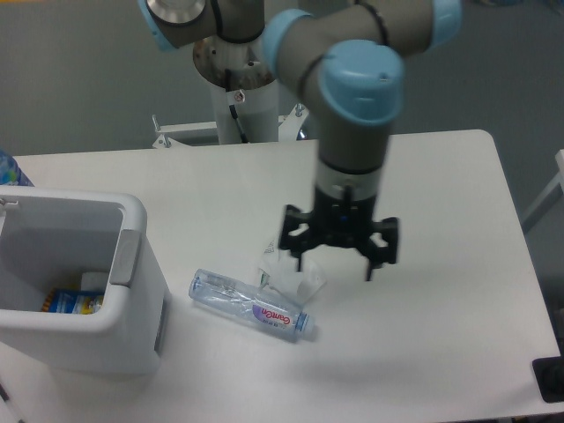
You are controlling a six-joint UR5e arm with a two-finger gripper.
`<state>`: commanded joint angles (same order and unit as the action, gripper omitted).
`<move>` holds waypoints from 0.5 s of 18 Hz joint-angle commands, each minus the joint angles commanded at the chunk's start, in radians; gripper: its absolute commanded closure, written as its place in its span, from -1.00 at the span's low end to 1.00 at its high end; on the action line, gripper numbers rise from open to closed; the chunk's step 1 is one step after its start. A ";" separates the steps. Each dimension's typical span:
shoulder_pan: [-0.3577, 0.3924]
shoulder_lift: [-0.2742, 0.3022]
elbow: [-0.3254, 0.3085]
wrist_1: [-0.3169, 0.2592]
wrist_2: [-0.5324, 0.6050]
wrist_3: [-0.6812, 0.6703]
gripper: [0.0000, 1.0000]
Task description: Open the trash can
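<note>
Worktop (441, 203), white with rounded corners, fills most of the scene against a grey room. The trash can (132, 335) sits at the near left corner, its top open and showing a small blue and yellow item (69, 301) inside; the grey push-button (124, 256) lies on its right rim. A clear plastic bottle (251, 306) lies on its side near centre, touching what looks like crumpled clear wrapping (291, 276). The end effector (336, 258) hangs just beside them, fingers spread apart, holding nothing.
</note>
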<state>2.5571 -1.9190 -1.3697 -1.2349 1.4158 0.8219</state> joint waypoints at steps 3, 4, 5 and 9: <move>0.003 -0.009 -0.005 0.006 0.041 0.029 -1.00; 0.002 -0.023 0.001 0.006 0.049 0.045 -1.00; 0.002 -0.029 0.007 0.006 0.051 0.061 -1.00; 0.009 -0.041 -0.002 0.009 0.070 0.166 -1.00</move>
<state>2.5663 -1.9604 -1.3714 -1.2257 1.4863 0.9876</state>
